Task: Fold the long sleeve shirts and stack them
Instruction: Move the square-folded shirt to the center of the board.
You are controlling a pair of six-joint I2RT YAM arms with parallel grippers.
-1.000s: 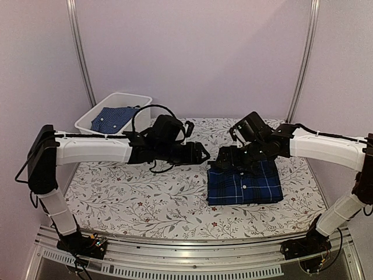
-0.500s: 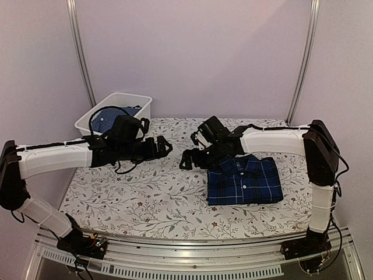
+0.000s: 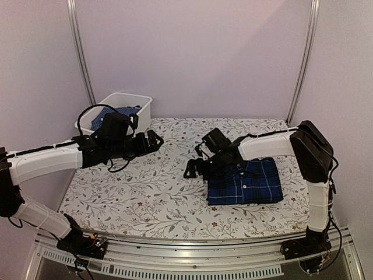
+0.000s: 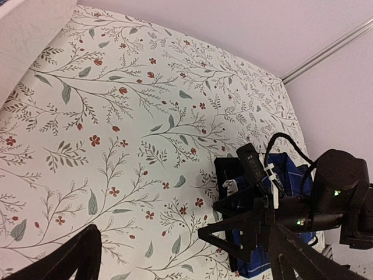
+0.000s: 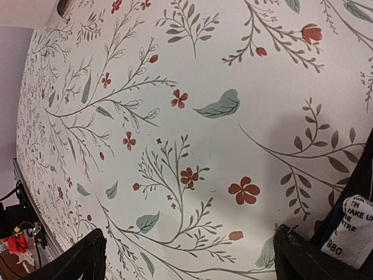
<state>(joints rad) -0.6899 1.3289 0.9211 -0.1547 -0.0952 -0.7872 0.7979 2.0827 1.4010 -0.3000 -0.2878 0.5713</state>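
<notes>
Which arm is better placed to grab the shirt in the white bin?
Left. The left gripper hangs open just beside the bin holding the blue shirt; the right gripper, also open, sits by the folded plaid shirt, farther off.

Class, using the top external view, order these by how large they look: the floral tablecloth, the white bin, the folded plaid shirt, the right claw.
1. Floral tablecloth.
2. Folded plaid shirt and white bin: these look alike, and the bin sits farther back, so they are left unranked.
3. Right claw.
</notes>
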